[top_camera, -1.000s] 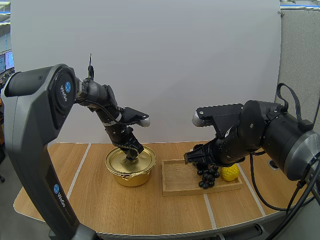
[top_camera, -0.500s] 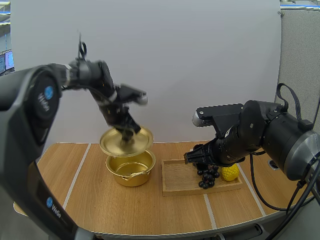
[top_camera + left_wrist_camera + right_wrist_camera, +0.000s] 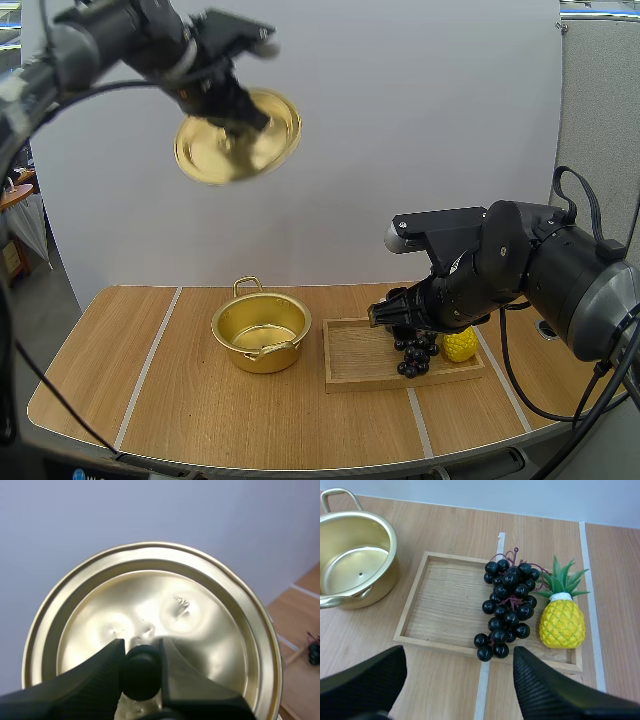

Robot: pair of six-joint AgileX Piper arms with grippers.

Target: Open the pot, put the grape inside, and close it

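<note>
The gold pot [image 3: 261, 334] [image 3: 354, 557] stands open and empty on the table. Its gold lid [image 3: 238, 136] [image 3: 150, 630] hangs tilted high above the table, with my left gripper [image 3: 235, 118] [image 3: 141, 670] shut on the black knob [image 3: 140, 672]. A bunch of dark grapes [image 3: 415, 353] [image 3: 509, 604] lies in the wooden tray [image 3: 355, 360] [image 3: 440, 610], right of the pot. My right gripper [image 3: 392, 316] [image 3: 457, 677] hovers just above the grapes, open, its fingers [image 3: 555, 690] standing wide apart with nothing between them.
A small yellow toy pineapple [image 3: 459, 344] [image 3: 562, 617] lies in the tray beside the grapes, on the side away from the pot. Pale lines [image 3: 150, 355] run across the wooden table. Bare table lies left of and in front of the pot.
My left gripper has lifted the lid off the pot and carried it high up and to the left. The right arm has stayed still over the grapes.
</note>
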